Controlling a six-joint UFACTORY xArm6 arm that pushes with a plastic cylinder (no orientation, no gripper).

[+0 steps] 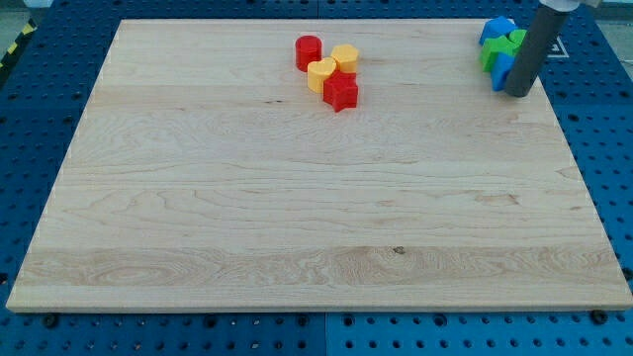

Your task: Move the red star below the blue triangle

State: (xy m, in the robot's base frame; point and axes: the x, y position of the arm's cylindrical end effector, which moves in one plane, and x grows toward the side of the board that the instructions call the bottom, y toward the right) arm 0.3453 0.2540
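Note:
The red star (340,92) lies near the view's top centre, touching a yellow heart (321,73) above-left of it. A yellow hexagon (345,57) and a red cylinder (309,51) sit just above. At the view's top right is a tight cluster: a blue block (497,30) on top, a green block (500,51) under it and a blue block (502,72), partly hidden by the rod; which one is the triangle I cannot tell. My tip (517,93) rests on the board at the cluster's lower right edge, far to the right of the red star.
The wooden board (297,218) lies on a blue perforated table (603,119). The blue and green cluster is close to the board's top right corner and right edge.

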